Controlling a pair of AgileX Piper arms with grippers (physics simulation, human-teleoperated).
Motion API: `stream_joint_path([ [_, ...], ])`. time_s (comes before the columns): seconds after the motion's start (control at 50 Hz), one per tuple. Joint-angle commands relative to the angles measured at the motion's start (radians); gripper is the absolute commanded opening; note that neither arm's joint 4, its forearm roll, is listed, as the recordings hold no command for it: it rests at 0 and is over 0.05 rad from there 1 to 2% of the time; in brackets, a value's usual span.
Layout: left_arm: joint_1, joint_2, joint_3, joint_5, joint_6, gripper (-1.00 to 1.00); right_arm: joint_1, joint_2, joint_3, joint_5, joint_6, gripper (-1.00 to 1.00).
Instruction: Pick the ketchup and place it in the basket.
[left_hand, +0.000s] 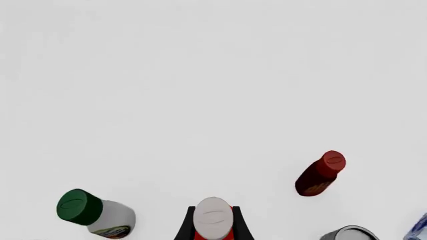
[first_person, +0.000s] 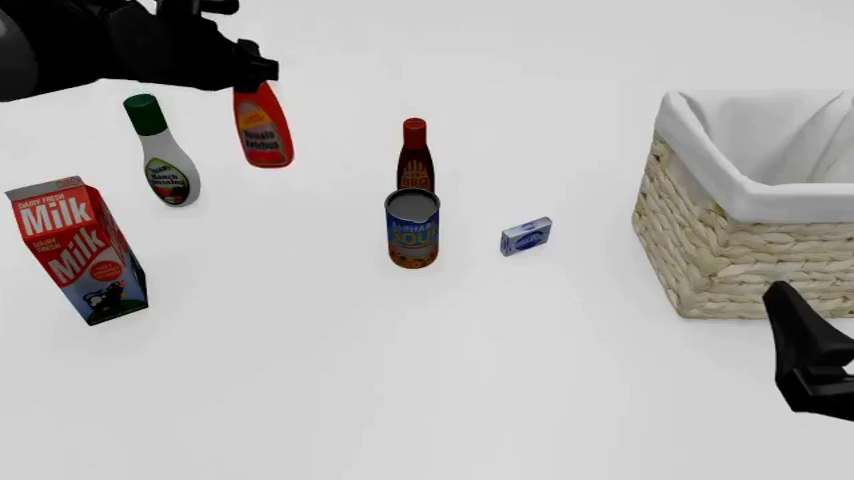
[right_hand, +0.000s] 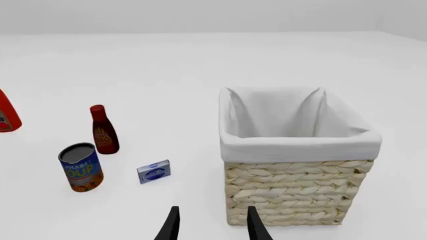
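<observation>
ketchup (first_person: 263, 128) orange-red, yellow-white label | basket (first_person: 727, 255) pale straw weave, white lining | milk carton (first_person: 76, 248) red-white-blue

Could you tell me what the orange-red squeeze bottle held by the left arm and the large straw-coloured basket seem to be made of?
The orange-red squeeze bottle looks like smooth, slightly glossy plastic: even colour, soft moulded shoulders, a pale moulded cap and a printed label. The large straw-coloured basket appears to be woven wicker, shown by its braided matte strands, with a white lining, probably cloth, that folds softly over the rim.
</observation>
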Motion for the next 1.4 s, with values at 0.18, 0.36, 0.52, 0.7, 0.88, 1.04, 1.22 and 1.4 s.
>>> stream_joint_path([
  [0.18, -0.037, -0.187, 0.093, 0.052, 0.009, -1.0, 0.003, -0.068, 0.0, 0.049, -0.001, 1.0],
  [0.36, -0.068, -0.284, 0.158, 0.074, -0.013, -1.0, 0.002, -0.104, 0.0, 0.078, -0.008, 1.0],
  [0.52, -0.079, -0.356, 0.179, 0.11, -0.02, -1.0, 0.0, -0.123, -0.001, 0.09, -0.018, 1.0],
  [0.7, -0.087, -0.422, 0.218, 0.132, -0.027, -1.0, 0.008, -0.124, -0.003, 0.094, -0.018, 1.0],
  [0.88, -0.087, -0.483, 0.244, 0.167, -0.022, -1.0, 0.066, -0.172, -0.037, 0.153, -0.028, 1.0],
  [1.04, -0.1, -0.561, 0.284, 0.208, -0.031, -1.0, 0.16, -0.125, -0.098, 0.154, -0.087, 1.0],
  [1.22, -0.117, -0.619, 0.291, 0.258, -0.039, -1.0, 0.216, -0.062, -0.153, 0.152, -0.099, 1.0],
  [1.4, -0.144, -0.674, 0.29, 0.31, -0.04, -1.0, 0.286, 0.013, -0.215, 0.147, -0.127, 1.0],
])
